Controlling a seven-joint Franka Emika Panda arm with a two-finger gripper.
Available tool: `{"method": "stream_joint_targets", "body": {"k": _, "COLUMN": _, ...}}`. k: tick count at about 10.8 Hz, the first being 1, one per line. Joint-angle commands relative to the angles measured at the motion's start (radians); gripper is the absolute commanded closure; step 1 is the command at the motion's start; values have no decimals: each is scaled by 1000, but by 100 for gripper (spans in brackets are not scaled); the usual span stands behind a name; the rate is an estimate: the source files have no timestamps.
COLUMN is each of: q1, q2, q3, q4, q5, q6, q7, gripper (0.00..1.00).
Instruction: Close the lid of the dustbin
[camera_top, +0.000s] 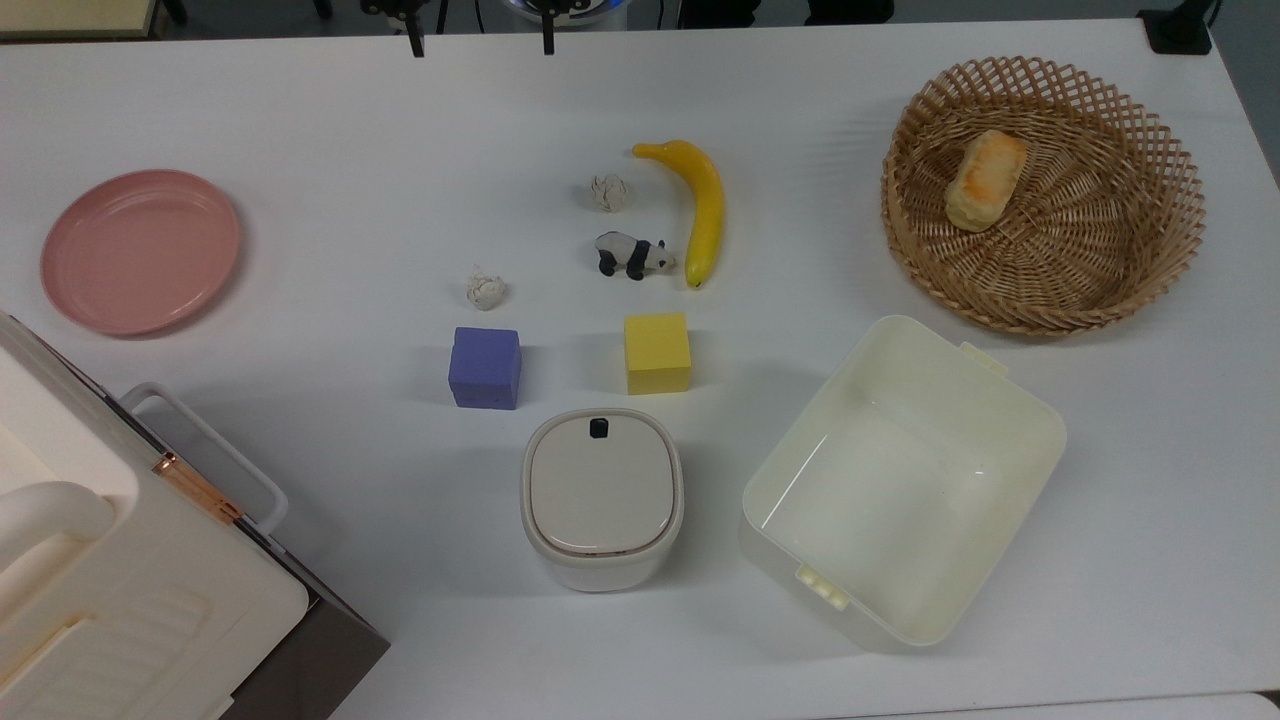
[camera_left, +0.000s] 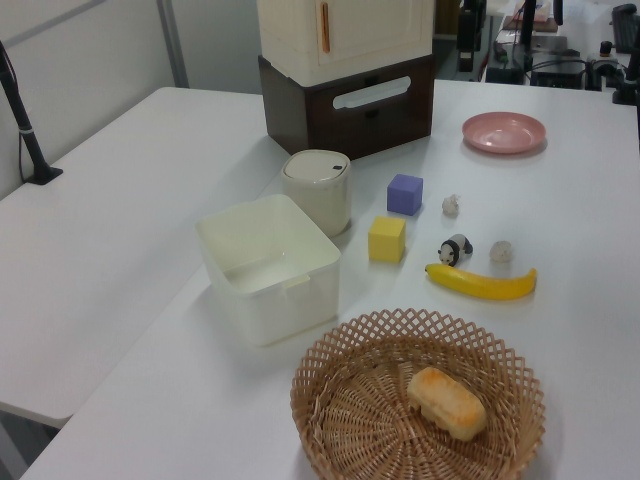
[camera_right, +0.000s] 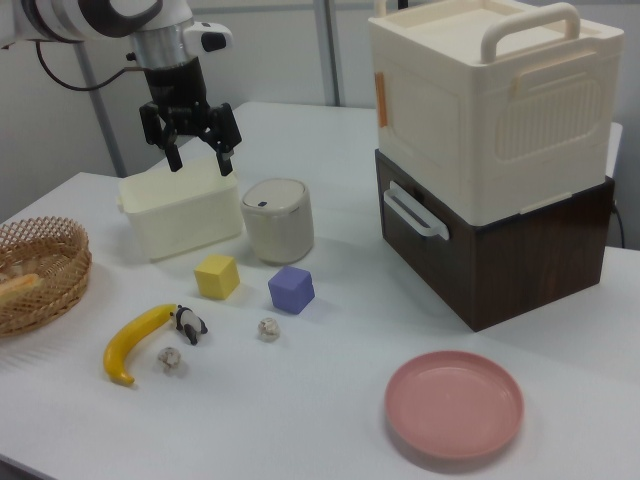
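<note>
In the top view, the upper edge at 12 o'clock cuts off all but two dark fingers (camera_top: 414, 40). The big cream ribbed plastic case on its dark brown base (camera_top: 110, 590) is cropped at 8 o'clock. In the right view the woven wicker basket (camera_right: 40, 270) runs off at 9 o'clock.

The hand (camera_right: 199, 160) is held high on the arm (camera_right: 90, 18), pointed straight down, its two fingers (camera_right: 172, 156) spread wide apart with nothing gripped.

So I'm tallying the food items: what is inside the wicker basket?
One golden-brown bread loaf lies inside the wicker basket, on its woven floor. The floor around it is bare weave. The patch of floor directly under the loaf is covered from sight.
</note>
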Motion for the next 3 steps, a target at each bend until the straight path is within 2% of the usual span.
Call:
{"method": "stream_joint_targets", "body": {"k": 1, "q1": 4, "q2": -17, "q3": 1, "q4": -19, "q5": -16, "q6": -18, "q7": 25, "gripper": 0}}
{"method": "stream_joint_targets", "body": {"k": 3, "q1": 6, "q2": -17, "q3": 1, "q4": -19, "q5": -16, "q6": -23, "q7": 24, "gripper": 0}}
